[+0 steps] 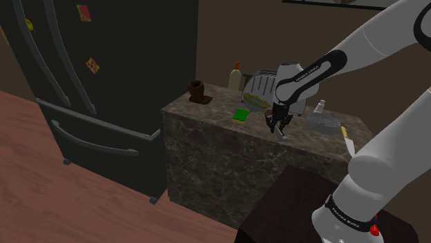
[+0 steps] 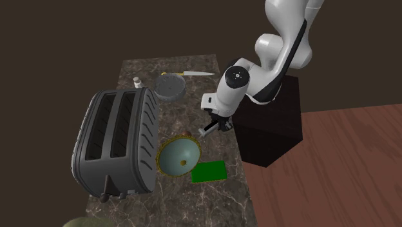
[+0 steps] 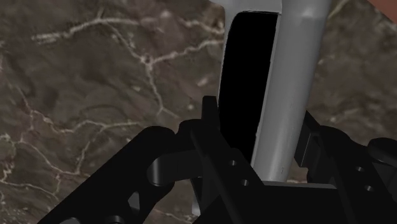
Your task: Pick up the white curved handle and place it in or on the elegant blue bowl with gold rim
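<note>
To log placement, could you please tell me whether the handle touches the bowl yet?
Apart: the second exterior view shows bare counter between the handle and the bowl.

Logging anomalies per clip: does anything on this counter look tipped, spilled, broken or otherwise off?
Only the bowl's tilt stands out. The toaster sits upright and the gold-rimmed bowl sits tilted on the marble counter, with nothing spilled or broken. The gripper clasps the pale handle. The knife lies near the counter's edge.
</note>
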Controlling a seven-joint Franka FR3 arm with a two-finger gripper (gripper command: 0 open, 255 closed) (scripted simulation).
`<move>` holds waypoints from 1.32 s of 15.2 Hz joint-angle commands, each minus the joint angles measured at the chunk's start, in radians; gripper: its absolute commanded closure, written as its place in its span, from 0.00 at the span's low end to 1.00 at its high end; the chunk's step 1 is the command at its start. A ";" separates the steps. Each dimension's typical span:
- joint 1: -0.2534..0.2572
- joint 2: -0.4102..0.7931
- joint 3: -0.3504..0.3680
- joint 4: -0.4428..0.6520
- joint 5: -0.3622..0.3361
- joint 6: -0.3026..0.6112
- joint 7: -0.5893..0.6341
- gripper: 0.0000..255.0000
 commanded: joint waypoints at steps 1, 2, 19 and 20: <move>0.000 0.000 0.000 0.000 0.000 0.000 0.000 1.00; 0.000 0.000 0.000 0.000 0.000 0.000 0.000 1.00; 0.005 -0.120 0.008 0.065 0.017 -0.184 -0.024 1.00; 0.006 -0.128 0.009 0.072 0.018 -0.199 -0.026 1.00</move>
